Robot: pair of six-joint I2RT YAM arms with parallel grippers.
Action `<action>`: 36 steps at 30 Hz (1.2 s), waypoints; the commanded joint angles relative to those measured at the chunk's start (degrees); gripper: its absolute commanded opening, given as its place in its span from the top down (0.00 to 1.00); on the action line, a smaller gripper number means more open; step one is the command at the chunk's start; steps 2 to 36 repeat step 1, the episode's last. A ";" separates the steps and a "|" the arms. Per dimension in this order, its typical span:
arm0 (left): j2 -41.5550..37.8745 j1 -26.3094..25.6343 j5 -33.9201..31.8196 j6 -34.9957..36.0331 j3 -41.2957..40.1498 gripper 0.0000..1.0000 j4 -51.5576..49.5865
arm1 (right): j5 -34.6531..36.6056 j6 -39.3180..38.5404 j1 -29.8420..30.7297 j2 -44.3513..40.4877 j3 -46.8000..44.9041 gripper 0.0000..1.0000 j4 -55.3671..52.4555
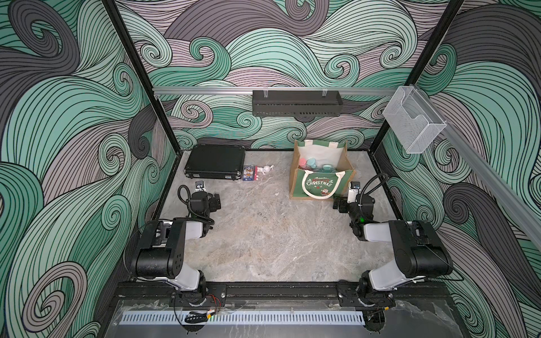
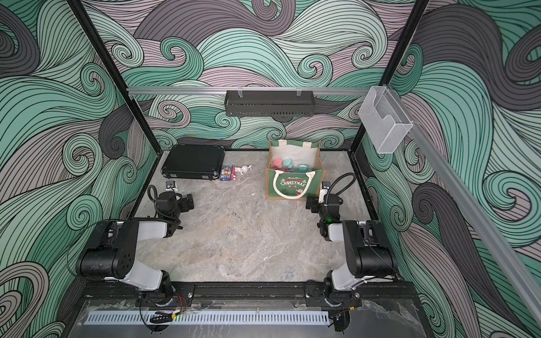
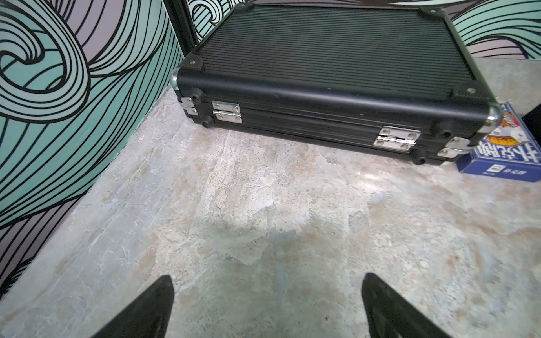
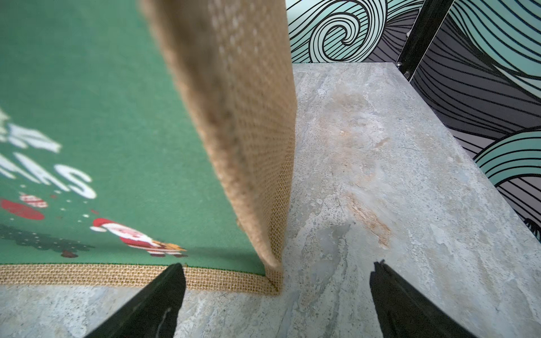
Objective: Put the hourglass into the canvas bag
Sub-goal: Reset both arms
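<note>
Right gripper (image 4: 278,264) and left gripper (image 3: 268,276) both spread, empty; the hourglass (image 1: 306,163), probably light, fragile glass best held by its capped ends, seems already inside the canvas bag (image 1: 319,184) just ahead of the right gripper

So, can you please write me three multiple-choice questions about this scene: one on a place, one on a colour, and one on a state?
1. Where is the card box in relation to the black case?
A. on top of it
B. beside it
C. inside it

2. What colour is the printed front of the bag?
A. red
B. green
C. black

3. How is the right gripper?
A. open, holding nothing
B. shut on a handle
C. shut on a toy

Answers:
1 B: both top views show the box next to the case's end.
2 B: the front is green with white letters.
3 A: its fingers stand apart with nothing held between them.
</note>
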 commanded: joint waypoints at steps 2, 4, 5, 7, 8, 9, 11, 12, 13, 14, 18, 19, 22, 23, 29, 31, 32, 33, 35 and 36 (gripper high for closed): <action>-0.23 0.26 0.56 -0.46 1.24 0.01 1.59 | -0.94 -0.49 -0.06 -0.97 0.56 0.00 1.63; -0.23 0.26 0.56 -0.46 1.24 0.01 1.59 | -0.94 -0.49 -0.06 -0.97 0.56 0.00 1.63; -0.23 0.26 0.56 -0.46 1.24 0.01 1.59 | -0.94 -0.49 -0.06 -0.97 0.56 0.00 1.63; -0.23 0.26 0.56 -0.46 1.24 0.01 1.59 | -0.94 -0.49 -0.06 -0.97 0.56 0.00 1.63; -0.23 0.26 0.56 -0.46 1.24 0.01 1.59 | -0.94 -0.49 -0.06 -0.97 0.56 0.00 1.63; -0.23 0.26 0.56 -0.46 1.24 0.01 1.59 | -0.94 -0.49 -0.06 -0.97 0.56 0.00 1.63; -0.23 0.26 0.56 -0.46 1.24 0.01 1.59 | -0.94 -0.49 -0.06 -0.97 0.56 0.00 1.63; -0.23 0.26 0.56 -0.46 1.24 0.01 1.59 | -0.94 -0.49 -0.06 -0.97 0.56 0.00 1.63; -0.23 0.26 0.56 -0.46 1.24 0.01 1.59 | -0.94 -0.49 -0.06 -0.97 0.56 0.00 1.63; -0.23 0.26 0.56 -0.46 1.24 0.01 1.59 | -0.94 -0.49 -0.06 -0.97 0.56 0.00 1.63; -0.23 0.26 0.56 -0.46 1.24 0.01 1.59 | -0.94 -0.49 -0.06 -0.97 0.56 0.00 1.63; -0.23 0.26 0.56 -0.46 1.24 0.01 1.59 | -0.94 -0.49 -0.06 -0.97 0.56 0.00 1.63; -0.23 0.26 0.56 -0.46 1.24 0.01 1.59 | -0.94 -0.49 -0.06 -0.97 0.56 0.00 1.63; -0.23 0.26 0.56 -0.46 1.24 0.01 1.59 | -0.94 -0.49 -0.06 -0.97 0.56 0.00 1.63; -0.23 0.26 0.56 -0.46 1.24 0.01 1.59 | -0.94 -0.49 -0.06 -0.97 0.56 0.00 1.63; -0.23 0.26 0.56 -0.46 1.24 0.01 1.59 | -0.94 -0.49 -0.06 -0.97 0.56 0.00 1.63; -0.23 0.26 0.56 -0.46 1.24 0.01 1.59 | -0.94 -0.49 -0.06 -0.97 0.56 0.00 1.63; -0.23 0.26 0.56 -0.46 1.24 0.01 1.59 | -0.94 -0.49 -0.06 -0.97 0.56 0.00 1.63; -0.23 0.26 0.56 -0.46 1.24 0.01 1.59 | -0.94 -0.49 -0.06 -0.97 0.56 0.00 1.63; -0.23 0.26 0.56 -0.46 1.24 0.01 1.59 | -0.94 -0.49 -0.06 -0.97 0.56 0.00 1.63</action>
